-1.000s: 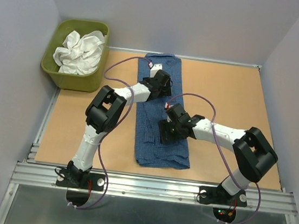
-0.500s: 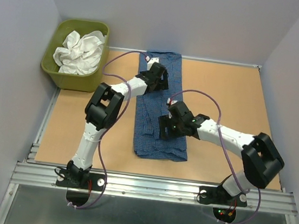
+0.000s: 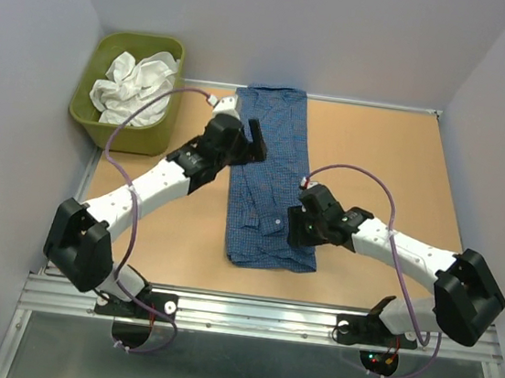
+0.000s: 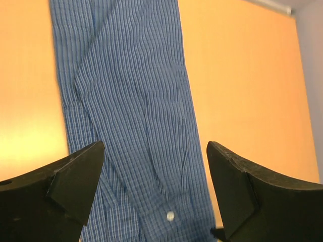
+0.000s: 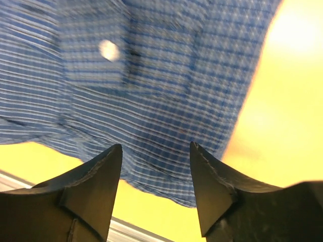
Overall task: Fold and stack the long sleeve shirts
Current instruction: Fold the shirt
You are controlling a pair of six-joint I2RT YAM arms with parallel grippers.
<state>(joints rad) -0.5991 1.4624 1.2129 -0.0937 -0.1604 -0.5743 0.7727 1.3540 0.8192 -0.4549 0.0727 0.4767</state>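
The dark blue checked shirt (image 3: 270,177) lies folded into a long narrow strip down the middle of the table; it also shows in the left wrist view (image 4: 131,116) and the right wrist view (image 5: 151,80). The white cloth garment (image 3: 136,87) is bunched in the tub. My left gripper (image 3: 257,140) is open and empty above the shirt's left edge near its far end (image 4: 155,151). My right gripper (image 3: 301,227) is open and empty over the shirt's near right part (image 5: 155,151).
The olive-green plastic tub (image 3: 101,127) stands at the back left, on the table's corner. Bare wooden table (image 3: 383,177) lies right and left of the shirt. A metal rail (image 3: 265,312) runs along the near edge. Grey walls close in three sides.
The left arm has swung out to the left and its gripper has drawn back from the shirt. The right gripper has moved slightly right. The shirt lies about as wide as a second ago.
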